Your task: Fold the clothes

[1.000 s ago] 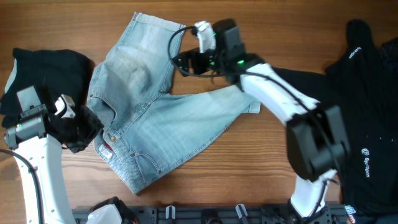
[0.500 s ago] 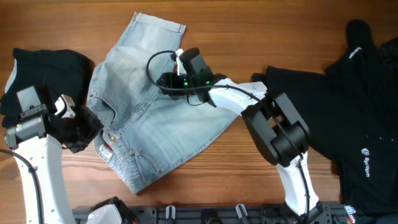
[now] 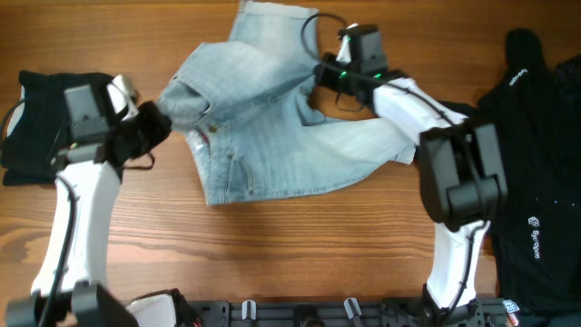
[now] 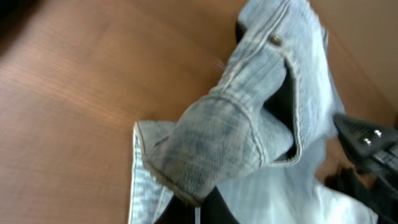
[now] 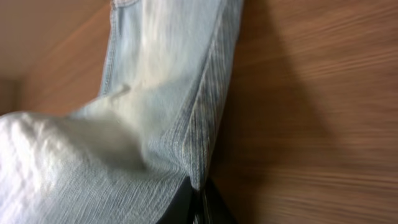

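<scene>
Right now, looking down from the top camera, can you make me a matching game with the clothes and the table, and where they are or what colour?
Things:
1 denim shorts
2 black jacket
3 small black cloth
4 table

Place or colour:
A far right side
B brown wood
C far left side
D light blue, in the middle

Pairs: 1-D, 2-A, 3-C, 4-B

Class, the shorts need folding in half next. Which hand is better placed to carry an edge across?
Likely the left hand: it grips the waistband at the outer end of the shorts. The right hand pinches fabric nearer the middle.
</scene>
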